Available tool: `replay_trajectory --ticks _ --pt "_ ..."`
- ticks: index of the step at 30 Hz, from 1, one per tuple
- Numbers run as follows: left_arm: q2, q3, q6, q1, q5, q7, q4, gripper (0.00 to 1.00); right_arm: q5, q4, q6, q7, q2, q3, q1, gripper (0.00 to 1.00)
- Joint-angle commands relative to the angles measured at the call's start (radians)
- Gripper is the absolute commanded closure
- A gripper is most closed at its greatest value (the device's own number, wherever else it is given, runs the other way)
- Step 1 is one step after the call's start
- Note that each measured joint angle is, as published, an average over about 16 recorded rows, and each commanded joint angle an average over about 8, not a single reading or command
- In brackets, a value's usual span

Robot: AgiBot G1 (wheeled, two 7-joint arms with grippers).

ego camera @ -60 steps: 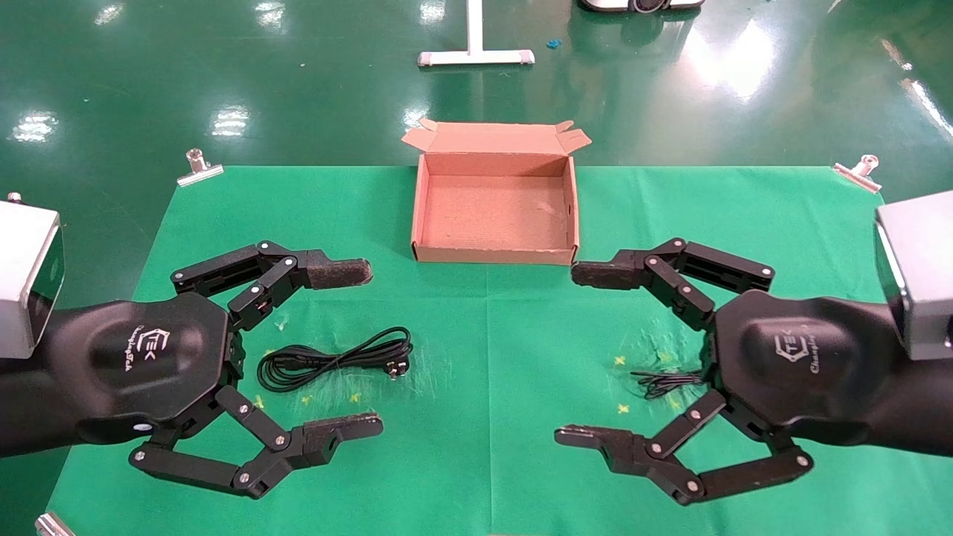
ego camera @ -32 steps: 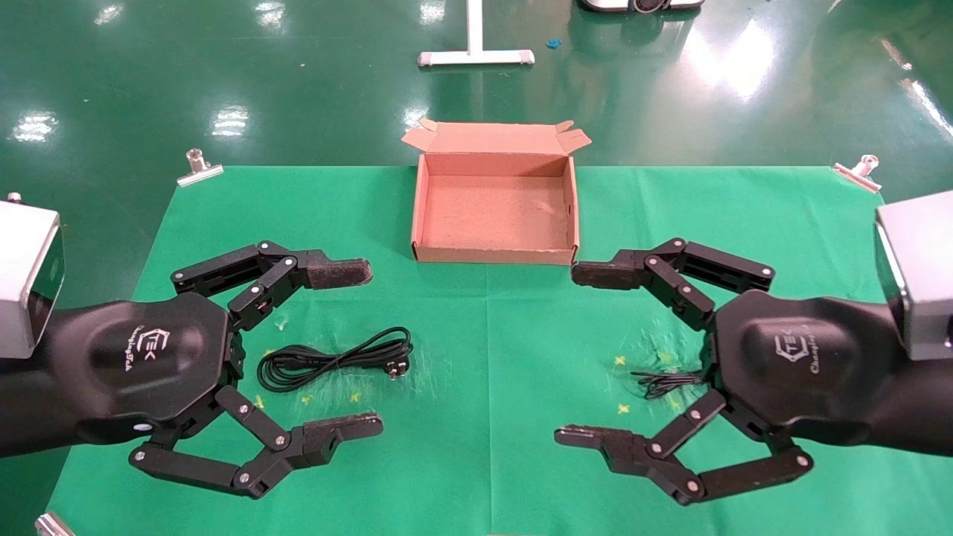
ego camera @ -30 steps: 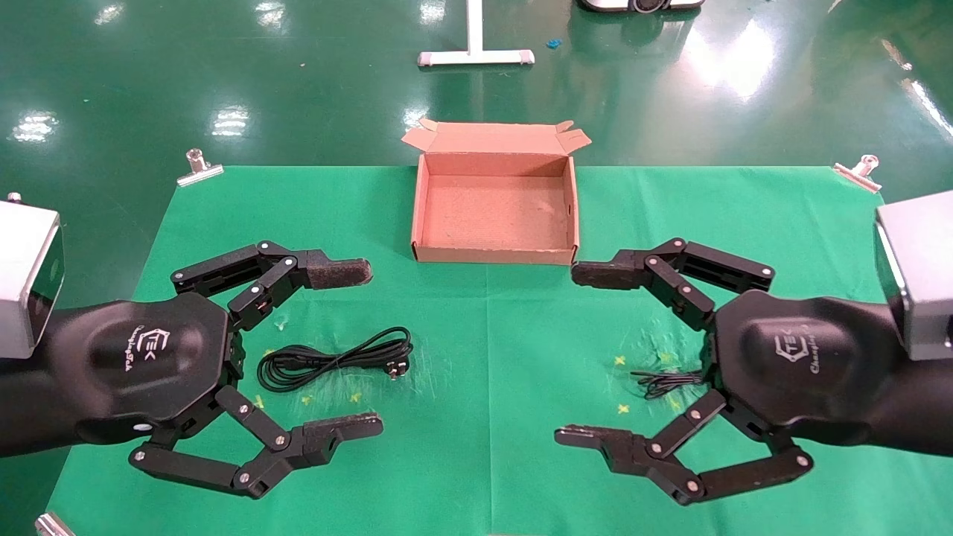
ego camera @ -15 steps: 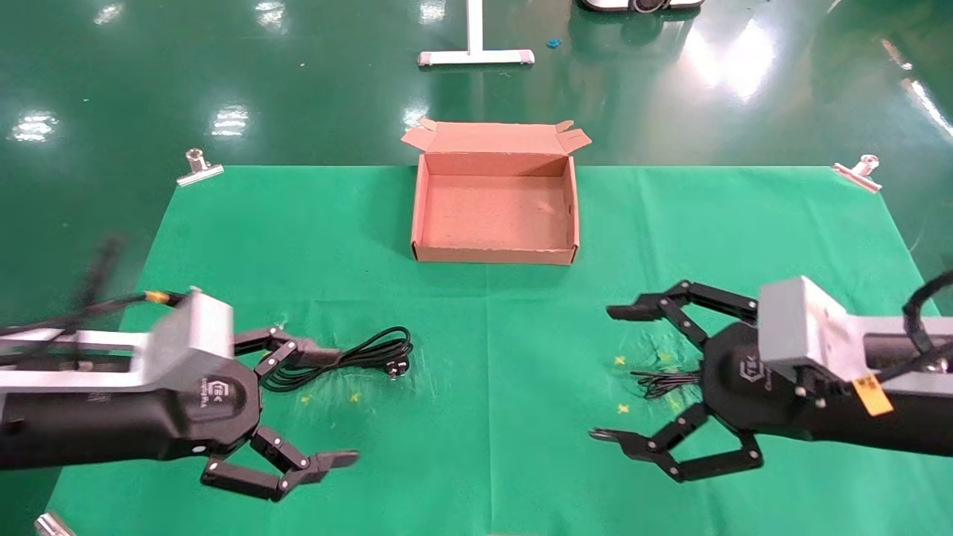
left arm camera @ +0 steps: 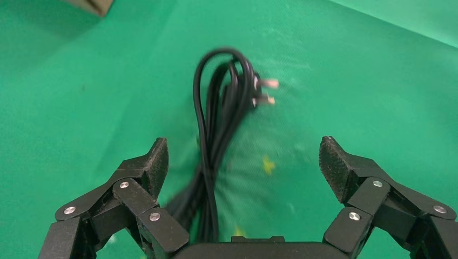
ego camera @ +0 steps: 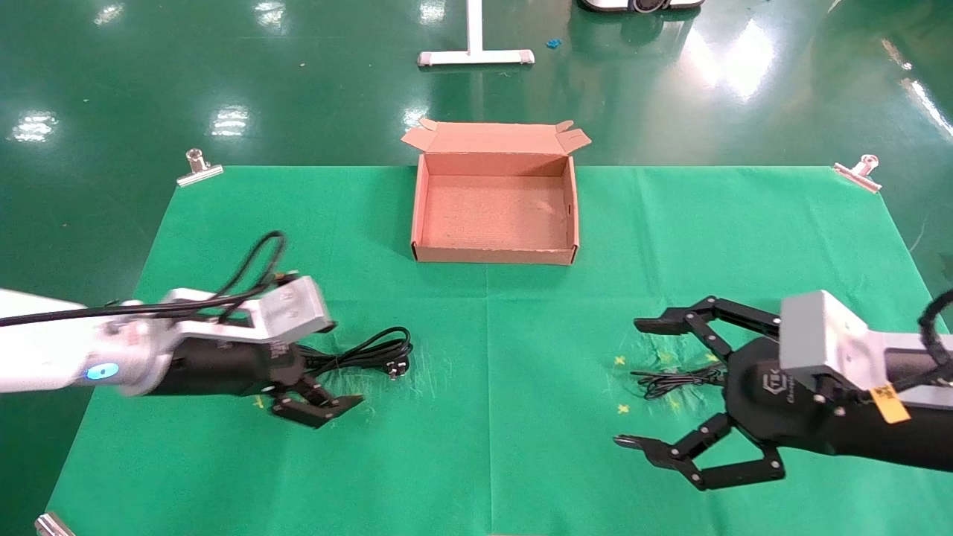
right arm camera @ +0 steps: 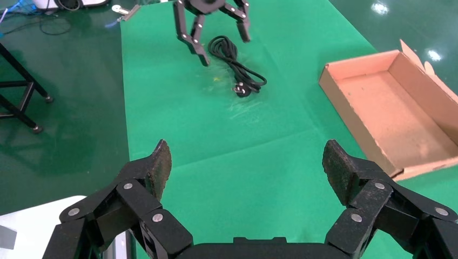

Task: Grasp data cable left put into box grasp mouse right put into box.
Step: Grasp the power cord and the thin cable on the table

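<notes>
- Left gripper (ego camera: 316, 383) sits low over the left end of the data cable (ego camera: 357, 353), fingers wide apart, nothing held; in the left wrist view the loops run up between the 2 pads (left arm camera: 153, 163), closer to 1 pad than the other.
- Data cable lies on the green cloth (ego camera: 484, 327), left-near area, well apart from the box (ego camera: 494, 254); plug with silver tips (left arm camera: 263, 91) points right, toward the cloth centre.
- Step in hand, as we judge it: left grasp of the cable, not yet closed.
- To do it well we would centre the bundle between the pads first, then go down till the pads nearly touch the cloth, so all loops get caught, not just the top strand.
- We would close across the bundle, not along it; a grip near the middle of the loops should keep either end from drooping too far.
- Risk: the cable is limp, so a loose strand or the plug may trail and snag on the box wall; lift high before crossing.
- Right gripper (ego camera: 646, 383) hovers right-near, fingers spread wide, empty, over the thin bundled cord (ego camera: 666, 381).
- Mouse body hidden behind the right gripper; we cannot tell its exact spot.
- Box is empty, far centre, flaps on its far edge.
</notes>
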Motion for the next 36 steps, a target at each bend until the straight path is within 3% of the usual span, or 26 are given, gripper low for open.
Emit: replay_trajectory --ticks 1,11,26,30,36 --pt "0.032 0.016 -0.011 -0.009 0.037 -0.007 0.004 0.0 0.005 -0.001 0.003 -0.004 0.009 0.005 -0.011 0.0" --pt "0.109 0.077 -0.057 -0.026 0.224 -0.056 0.016 0.0 0.023 -0.005 0.017 -0.018 0.036 0.023 -0.044 0.0" --pt "0.121 0.076 -0.121 0.005 0.254 -0.054 0.041 0.0 -0.011 -0.007 0.031 -0.008 0.017 0.008 -0.027 0.0" --pt "0.121 0.074 -0.128 0.008 0.25 -0.047 0.046 0.0 -0.081 -0.009 0.06 0.006 0.012 -0.014 -0.014 0.0" --pt "0.121 0.074 -0.129 0.007 0.248 -0.042 0.05 0.0 -0.317 -0.012 0.152 0.032 -0.03 -0.087 0.029 0.0"
